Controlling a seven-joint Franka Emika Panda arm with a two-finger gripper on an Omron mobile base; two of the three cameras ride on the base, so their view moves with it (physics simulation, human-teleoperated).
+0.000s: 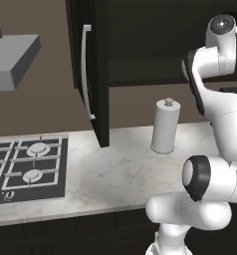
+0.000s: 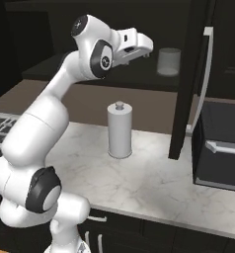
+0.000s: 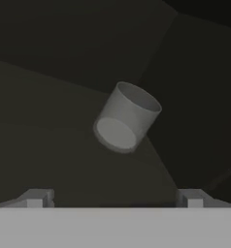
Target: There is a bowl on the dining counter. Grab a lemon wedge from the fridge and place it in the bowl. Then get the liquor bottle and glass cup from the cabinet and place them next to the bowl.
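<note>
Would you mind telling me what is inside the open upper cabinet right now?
The glass cup stands alone on the dark shelf of the cabinet, with the open gripper just short of it. The open door and the shadows hide the rest of the interior.

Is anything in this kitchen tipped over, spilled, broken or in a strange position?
Nothing stands out. The small clear glass cup stands upright on the shelf of the black upper cabinet, whose door hangs open. The white cylindrical canister stands upright on the marble-look counter. The open hand is near the cup, not touching it.
</note>
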